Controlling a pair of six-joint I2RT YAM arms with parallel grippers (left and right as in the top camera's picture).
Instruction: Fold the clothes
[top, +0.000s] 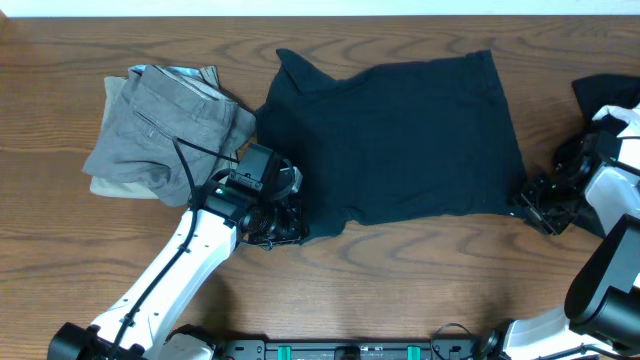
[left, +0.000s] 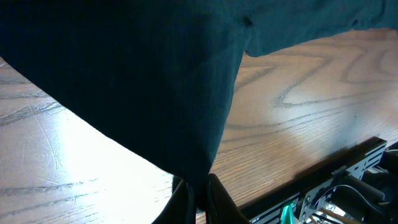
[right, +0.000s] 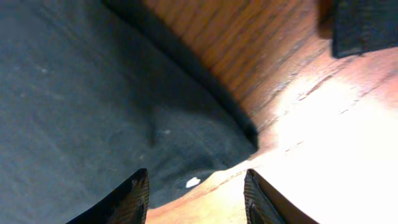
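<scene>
The black T-shirt (top: 400, 140) of the clothes lies spread across the middle of the table. My left gripper (top: 285, 225) is shut on its lower left corner. In the left wrist view the dark fabric (left: 137, 81) rises from the pinched jaws of the left gripper (left: 200, 193) and is lifted off the wood. My right gripper (top: 530, 200) sits at the shirt's lower right corner. In the right wrist view it (right: 196, 199) stands open, and the shirt's edge (right: 93, 93) reaches just between the fingertips (right: 134, 196), gripped by neither.
Grey trousers (top: 165, 130) lie bunched at the left on a khaki piece (top: 110, 185), close to my left arm. Another black piece (top: 600, 90) lies at the far right edge, also seen as a black patch (right: 364, 25). Bare wood runs along the front.
</scene>
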